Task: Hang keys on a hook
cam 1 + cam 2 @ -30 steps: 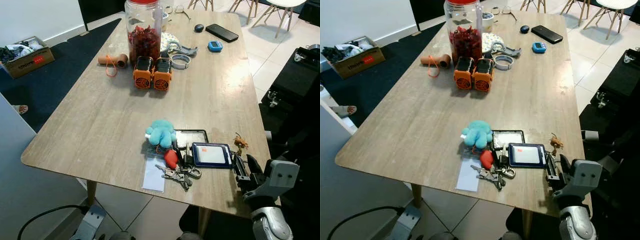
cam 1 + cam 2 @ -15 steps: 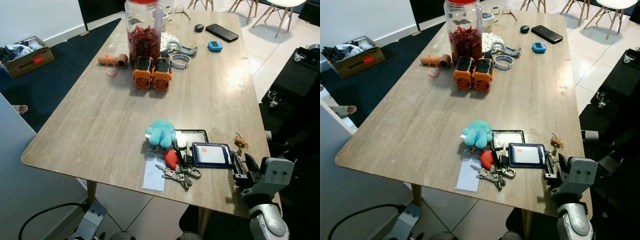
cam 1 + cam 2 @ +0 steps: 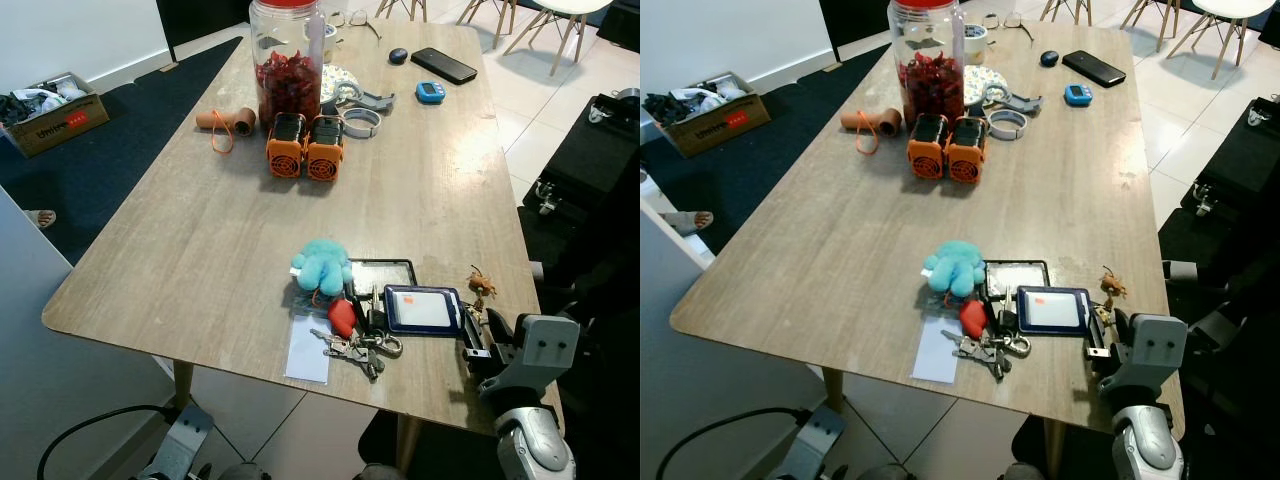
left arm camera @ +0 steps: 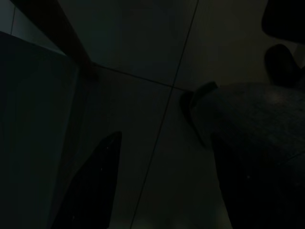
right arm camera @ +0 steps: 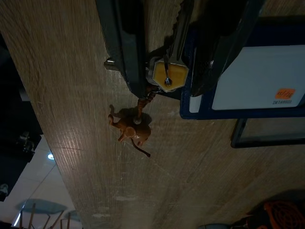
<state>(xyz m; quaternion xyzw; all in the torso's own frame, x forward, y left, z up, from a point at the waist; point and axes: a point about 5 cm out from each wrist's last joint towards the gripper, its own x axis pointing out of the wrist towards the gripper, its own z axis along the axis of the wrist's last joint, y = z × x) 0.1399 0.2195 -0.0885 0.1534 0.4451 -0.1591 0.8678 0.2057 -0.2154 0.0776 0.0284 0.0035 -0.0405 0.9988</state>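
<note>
The key [image 5: 167,76] with the yellow head lies flat on the wooden table [image 3: 200,220], near the table's right edge, just beside the blue card holder [image 3: 423,308]. A small brown animal charm [image 5: 131,129] is tied to it by a short cord and rests on the wood beside it.

The right gripper [image 5: 170,88] is low over this key, one black finger on each side of it. The gap is narrow but seems wider than the key's blade, so we judge that the fingers are not yet closed on it. We think they stand astride like this so that closing will catch the key by its thin sides.

A second bunch of keys [image 3: 358,347] with a red tag lies further toward the middle of the near edge, below a teal plush toy [image 3: 322,264]. It is well apart from the gripper.

The left arm hangs idle in the shade; we cannot tell how its gripper is set. In our judgement the step is the pickup, and carrying to the hook comes after.
</note>
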